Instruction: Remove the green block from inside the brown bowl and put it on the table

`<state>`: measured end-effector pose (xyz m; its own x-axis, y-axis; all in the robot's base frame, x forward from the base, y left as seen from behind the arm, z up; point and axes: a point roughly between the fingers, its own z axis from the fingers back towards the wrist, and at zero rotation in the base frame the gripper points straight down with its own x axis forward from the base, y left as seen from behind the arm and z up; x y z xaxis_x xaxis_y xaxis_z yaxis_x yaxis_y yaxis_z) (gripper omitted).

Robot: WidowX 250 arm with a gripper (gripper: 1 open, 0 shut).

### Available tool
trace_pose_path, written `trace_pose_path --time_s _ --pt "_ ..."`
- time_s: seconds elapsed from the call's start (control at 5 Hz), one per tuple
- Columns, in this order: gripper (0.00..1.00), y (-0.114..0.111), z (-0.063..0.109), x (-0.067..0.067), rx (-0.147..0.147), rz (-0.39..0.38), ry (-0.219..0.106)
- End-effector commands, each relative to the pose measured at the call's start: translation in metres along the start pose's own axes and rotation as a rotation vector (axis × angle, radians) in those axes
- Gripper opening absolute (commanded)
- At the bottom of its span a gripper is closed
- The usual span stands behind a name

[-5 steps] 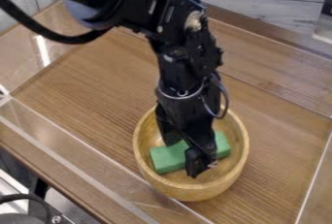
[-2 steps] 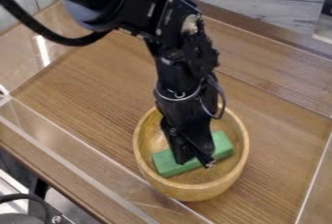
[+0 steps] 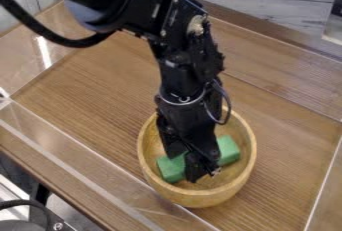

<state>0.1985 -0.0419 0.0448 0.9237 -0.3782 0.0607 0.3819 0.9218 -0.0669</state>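
One brown bowl (image 3: 201, 183) sits on the table (image 3: 94, 90), holding one green block (image 3: 230, 151). The fingers (image 3: 174, 145) seem spread, straddling the block, though contact is unclear.

The end effector (image 3: 186, 167) stands straight down inside the brown bowl (image 3: 201, 188), hemmed by its thick rim and straddling the green block (image 3: 229, 150) on the bowl's floor, while bare table (image 3: 94, 85) lies open all around up to the low clear plastic walls (image 3: 80, 165).
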Motion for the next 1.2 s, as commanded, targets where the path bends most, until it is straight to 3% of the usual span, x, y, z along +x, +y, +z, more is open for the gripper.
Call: trace_pose_path --time_s 0.0,0.2,0.4,0.6,0.8,1.0 --pt "0.0 0.0021 0.0102 0.0095 0.014 0.0 -0.038" --pt "0.0 0.003 0.0123 0.0108 0.016 0.007 -0.035" --pt "1.0 0.0019 0.0134 0.0105 0.013 0.024 -0.033" --pt "1.0 0.0011 0.015 0.0104 0.01 0.041 -0.034" --pt "0.0 0.0023 0.016 0.0116 0.01 0.046 -0.035" --pt "0.0 0.003 0.0165 0.0125 0.009 0.047 -0.037"
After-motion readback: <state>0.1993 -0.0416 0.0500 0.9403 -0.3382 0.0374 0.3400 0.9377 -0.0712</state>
